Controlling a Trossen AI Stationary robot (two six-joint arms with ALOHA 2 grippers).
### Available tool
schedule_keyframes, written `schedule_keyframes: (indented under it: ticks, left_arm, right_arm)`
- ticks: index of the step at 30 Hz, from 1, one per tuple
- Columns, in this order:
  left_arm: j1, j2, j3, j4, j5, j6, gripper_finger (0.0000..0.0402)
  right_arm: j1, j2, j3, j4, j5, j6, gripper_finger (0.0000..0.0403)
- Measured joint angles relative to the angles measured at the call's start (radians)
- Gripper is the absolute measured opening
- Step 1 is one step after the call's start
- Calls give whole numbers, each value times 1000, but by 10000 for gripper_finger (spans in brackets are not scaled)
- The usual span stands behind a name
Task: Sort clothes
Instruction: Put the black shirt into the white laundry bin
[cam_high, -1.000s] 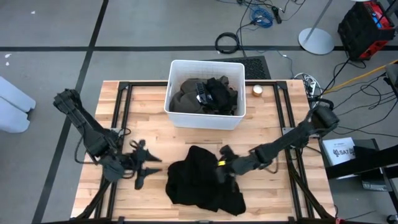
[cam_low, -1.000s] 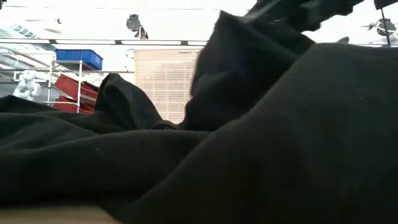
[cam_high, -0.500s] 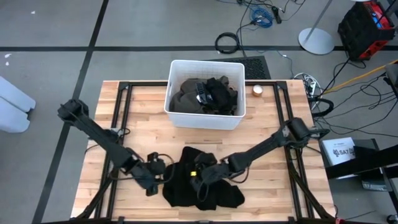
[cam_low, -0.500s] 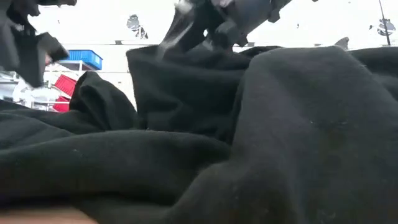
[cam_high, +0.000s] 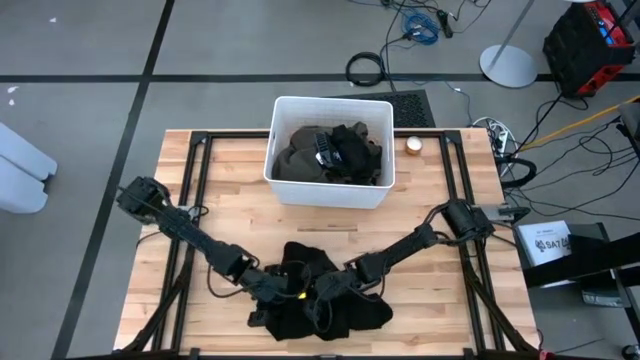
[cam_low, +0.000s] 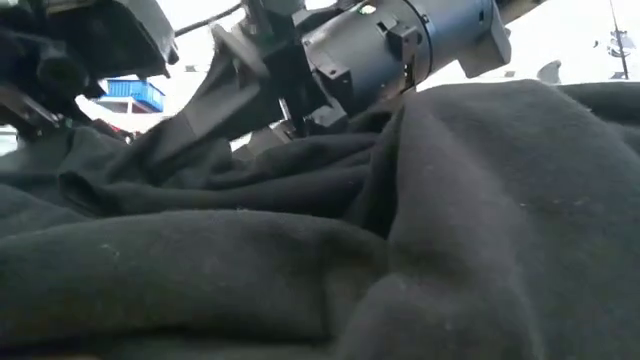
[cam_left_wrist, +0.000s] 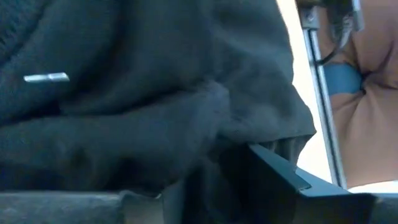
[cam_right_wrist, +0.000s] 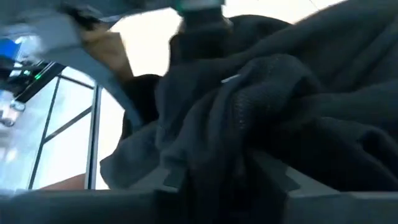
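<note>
Left claw (cam_high: 285, 293) and right claw (cam_high: 322, 292) meet over the black garment (cam_high: 350, 312), which lies bunched near the front edge of the bench (cam_high: 230, 190), about midway along it. Both claws are buried in the folds; both are partly open, with cloth between the fingers. Left and right wrist views are filled with dark fabric pressed against the fingers. Low view: the garment (cam_low: 450, 230) fills the foreground, arm housings sit just above it. Left arm reaches in from the bench's left edge, right arm from the right edge. White bin (cam_high: 283, 185) sits at the middle of the back edge, well apart from the claws, holding olive-brown and black clothes (cam_high: 340, 152).
</note>
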Motion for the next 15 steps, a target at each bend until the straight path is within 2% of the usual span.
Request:
schedule_keyframes:
  ticks: [5,9,12,15]
  left_arm:
    - [18,25,0,12,12,10,134]
    - [24,25,0,43,14,51,116]
    - [25,25,0,114,-8,102,110]
    - [39,25,0,168,-88,136,109]
  right_arm:
    - [0,0,-1,79,-68,-78,206]
    - [8,-2,0,81,-77,-123,273]
    - [20,-2,0,40,-75,-186,309]
    - [27,12,1,27,-68,-232,328]
